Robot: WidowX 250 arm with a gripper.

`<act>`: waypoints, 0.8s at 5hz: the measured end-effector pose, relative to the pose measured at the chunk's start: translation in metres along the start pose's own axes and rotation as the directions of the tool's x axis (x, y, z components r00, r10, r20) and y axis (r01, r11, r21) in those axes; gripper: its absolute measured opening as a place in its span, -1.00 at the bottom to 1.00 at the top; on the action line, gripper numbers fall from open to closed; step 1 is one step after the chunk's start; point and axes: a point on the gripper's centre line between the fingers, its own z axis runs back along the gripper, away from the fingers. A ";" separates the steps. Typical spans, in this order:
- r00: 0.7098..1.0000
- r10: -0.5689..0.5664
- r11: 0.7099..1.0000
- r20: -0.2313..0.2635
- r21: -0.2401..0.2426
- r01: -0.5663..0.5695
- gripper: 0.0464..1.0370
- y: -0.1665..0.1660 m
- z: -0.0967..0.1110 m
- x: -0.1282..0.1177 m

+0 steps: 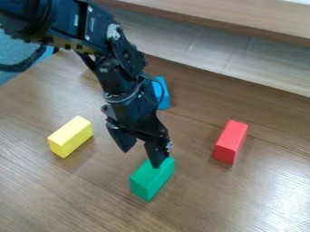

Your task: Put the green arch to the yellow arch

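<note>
The gripper (140,159) hangs over the middle of the table, open, with its two fingertips apart and nothing between them. One fingertip overlaps the far end of the green block (150,180); whether they touch, I cannot tell. The other tip stands left of the green block. This green piece looks like a plain rectangular block, lying lengthwise on the wood; an arch shape cannot be made out. Left of the gripper lies a yellow block (70,136), similar in shape, apart from the green one.
A red block (230,142) lies on the table (200,208) to the right. Behind the gripper stands a blue block (162,94), partly hidden by the arm. A raised wooden ledge (224,27) runs along the back.
</note>
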 end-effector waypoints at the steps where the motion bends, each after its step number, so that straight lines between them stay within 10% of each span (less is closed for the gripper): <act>1: 1.000 -0.009 1.000 -0.010 -0.007 0.009 0.93 -0.006 -0.005 -0.002; 4: 0.997 -0.015 1.000 -0.078 0.016 0.017 0.82 -0.012 -0.031 -0.015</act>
